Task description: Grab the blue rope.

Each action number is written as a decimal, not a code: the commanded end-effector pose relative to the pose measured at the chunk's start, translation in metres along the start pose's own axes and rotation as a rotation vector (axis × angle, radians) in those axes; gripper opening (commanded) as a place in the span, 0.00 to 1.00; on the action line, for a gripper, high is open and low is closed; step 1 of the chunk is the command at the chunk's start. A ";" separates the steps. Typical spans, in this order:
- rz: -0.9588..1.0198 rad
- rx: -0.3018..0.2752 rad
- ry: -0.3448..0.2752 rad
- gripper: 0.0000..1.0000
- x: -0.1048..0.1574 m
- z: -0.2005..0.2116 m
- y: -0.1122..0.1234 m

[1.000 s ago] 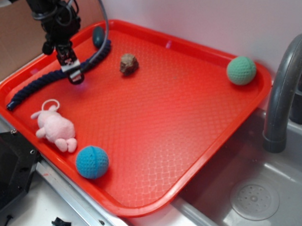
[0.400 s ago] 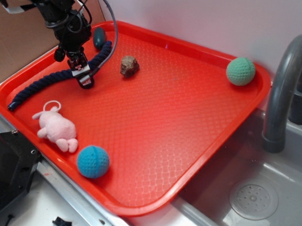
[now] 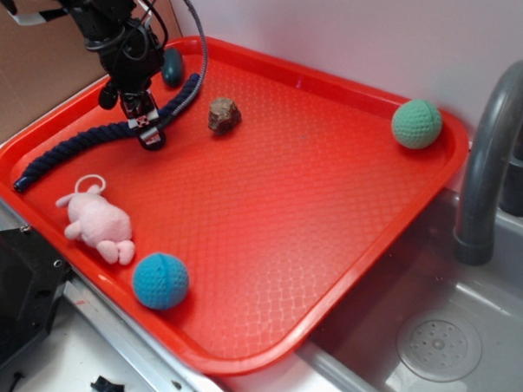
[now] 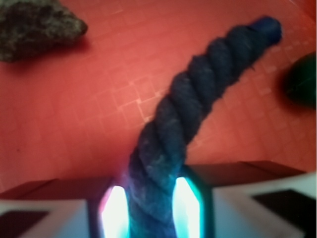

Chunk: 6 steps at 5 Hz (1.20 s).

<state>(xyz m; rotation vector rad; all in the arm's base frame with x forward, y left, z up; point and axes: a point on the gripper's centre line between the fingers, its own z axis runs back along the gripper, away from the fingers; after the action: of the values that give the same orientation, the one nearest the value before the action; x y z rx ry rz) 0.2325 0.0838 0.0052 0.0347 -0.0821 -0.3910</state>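
Note:
The blue rope (image 3: 72,149), a thick dark navy twisted cord, lies along the far left side of the red tray (image 3: 313,207). My gripper (image 3: 150,132) stands over the rope's middle. In the wrist view the rope (image 4: 198,99) runs up between the two lit pads (image 4: 115,210), which sit tight against both its sides. The gripper (image 4: 146,201) is shut on the rope. The rope's far end points toward the tray's back rim.
A brown rock (image 3: 223,114) lies just right of the gripper, and a dark teal oval (image 3: 172,66) sits by the back rim. A pink plush toy (image 3: 97,222) and blue crocheted ball (image 3: 161,280) lie near the front, a green ball (image 3: 417,123) far right. A faucet (image 3: 493,154) and sink (image 3: 437,343) adjoin.
The gripper has come down to the rope, and the rope's far end has shifted slightly right.

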 end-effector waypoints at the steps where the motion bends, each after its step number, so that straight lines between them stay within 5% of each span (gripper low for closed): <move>1: 0.048 -0.002 0.050 0.00 -0.007 0.008 -0.002; 2: 0.301 -0.061 0.086 0.00 -0.007 0.050 -0.003; 3: 0.488 0.057 0.064 0.00 -0.003 0.096 -0.018; 6: 0.532 -0.042 -0.010 0.00 0.004 0.200 -0.081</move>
<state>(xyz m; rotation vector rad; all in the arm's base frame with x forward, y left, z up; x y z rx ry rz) 0.1848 0.0059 0.1864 -0.0311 -0.0380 0.1415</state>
